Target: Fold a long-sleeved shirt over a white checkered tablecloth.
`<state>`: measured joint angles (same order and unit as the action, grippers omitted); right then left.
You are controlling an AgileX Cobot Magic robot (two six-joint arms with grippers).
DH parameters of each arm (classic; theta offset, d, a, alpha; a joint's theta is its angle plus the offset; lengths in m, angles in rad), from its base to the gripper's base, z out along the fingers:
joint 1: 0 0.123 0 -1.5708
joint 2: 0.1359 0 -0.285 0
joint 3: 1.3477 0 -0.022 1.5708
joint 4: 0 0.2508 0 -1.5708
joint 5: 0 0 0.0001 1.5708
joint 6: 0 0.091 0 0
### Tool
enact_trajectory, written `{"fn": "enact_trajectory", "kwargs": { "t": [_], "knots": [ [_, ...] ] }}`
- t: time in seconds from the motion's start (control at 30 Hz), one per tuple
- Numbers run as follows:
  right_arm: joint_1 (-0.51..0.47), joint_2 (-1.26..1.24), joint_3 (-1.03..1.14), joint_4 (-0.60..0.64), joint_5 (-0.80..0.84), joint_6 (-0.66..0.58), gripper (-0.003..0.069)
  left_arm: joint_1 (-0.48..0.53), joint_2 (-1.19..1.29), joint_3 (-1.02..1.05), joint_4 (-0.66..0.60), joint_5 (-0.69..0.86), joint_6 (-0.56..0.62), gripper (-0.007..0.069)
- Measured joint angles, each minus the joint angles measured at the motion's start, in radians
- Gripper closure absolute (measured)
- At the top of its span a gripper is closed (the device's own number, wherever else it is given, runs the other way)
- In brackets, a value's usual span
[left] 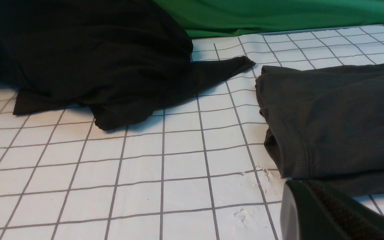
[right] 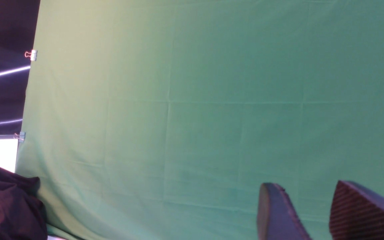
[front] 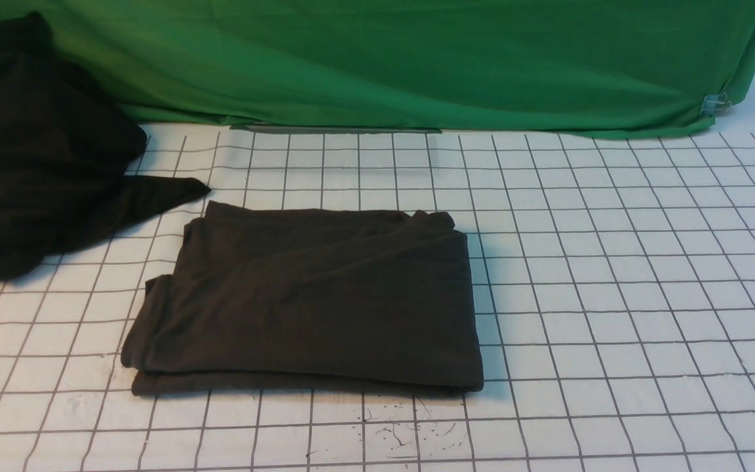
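1. Left gripper (left: 315, 213) is held above the table, off to the left of the shirt's near corner, jaws closed on nothing; the right gripper (right: 308, 213) is lifted toward the green backdrop (front: 417, 59), jaws apart and empty.
2. The long-sleeved shirt (front: 312, 301) lies mid-way across the white checkered tablecloth (front: 613, 295) as a tidy rectangle, so the folding looks pretty much done.
3. Further back on the left, another black garment (front: 37, 151) sits in a heap.

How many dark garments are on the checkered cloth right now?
2: the folded long-sleeved shirt at the centre, and a crumpled black garment at the far left, partly cut off by the frame, so more could be hidden.
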<state>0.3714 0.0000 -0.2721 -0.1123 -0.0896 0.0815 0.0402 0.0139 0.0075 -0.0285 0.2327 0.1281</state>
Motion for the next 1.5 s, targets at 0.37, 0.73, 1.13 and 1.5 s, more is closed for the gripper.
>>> {"fn": "enact_trajectory", "kwargs": {
  "t": [0.37, 0.73, 1.13, 1.5],
  "knots": [
    [0.000, 0.000, 0.000, 0.000, 0.001, 0.000, 0.0418, 0.000, 0.000, 0.000, 0.000, 0.000, 0.001, 0.0622],
    [-0.017, 0.000, 0.000, 0.000, 0.016, -0.016, 0.0417, 0.000, 0.000, 0.000, 0.000, 0.000, 0.002, 0.0622],
    [-0.363, 0.001, 0.272, 0.000, 0.325, -0.069, 0.0417, 0.000, 0.000, 0.000, 0.000, 0.000, 0.003, 0.0622],
    [-0.367, 0.001, 0.280, 0.000, 0.343, -0.023, 0.0417, 0.000, 0.000, 0.000, 0.000, 0.001, 0.003, 0.0622]
  ]
}}
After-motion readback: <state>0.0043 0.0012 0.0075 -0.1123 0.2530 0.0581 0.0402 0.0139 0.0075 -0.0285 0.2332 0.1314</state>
